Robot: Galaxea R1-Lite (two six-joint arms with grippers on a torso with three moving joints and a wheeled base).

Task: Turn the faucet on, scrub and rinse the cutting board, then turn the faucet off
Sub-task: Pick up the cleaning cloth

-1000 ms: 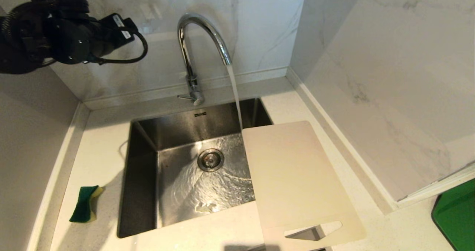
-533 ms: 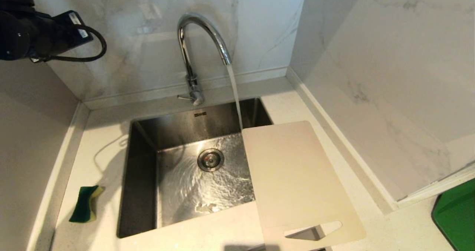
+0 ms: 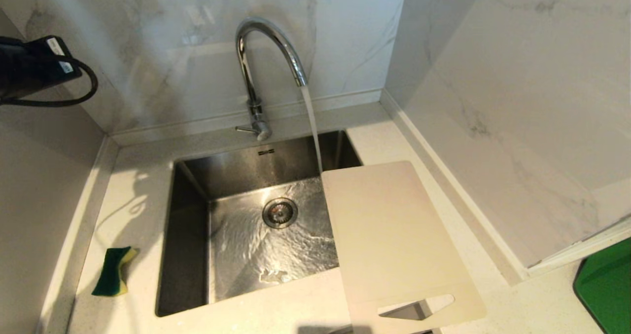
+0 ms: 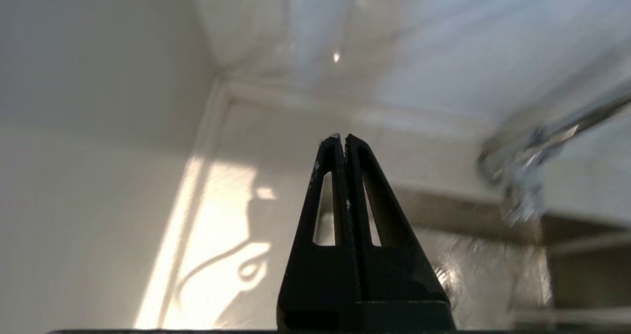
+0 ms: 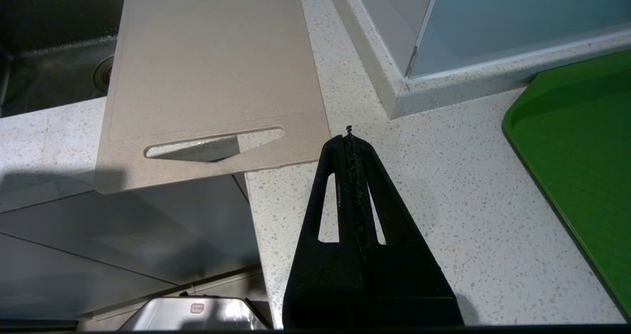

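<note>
Left arm (image 3: 34, 67) withdrawn to the upper left since earlier, left gripper (image 4: 342, 139) jaws together, empty; one faucet (image 3: 261, 53) running; one cutting board (image 3: 389, 235) bridging the sink's (image 3: 187, 235) right edge; one sponge (image 3: 112, 271); right gripper (image 5: 349, 136) closed, empty.

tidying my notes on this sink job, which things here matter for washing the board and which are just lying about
For the job:
- faucet, running
- cutting board, lying over the sink's right edge
- sink
- green and yellow sponge, probably for scrubbing

Lying about:
- green tray on the counter at far right
</note>
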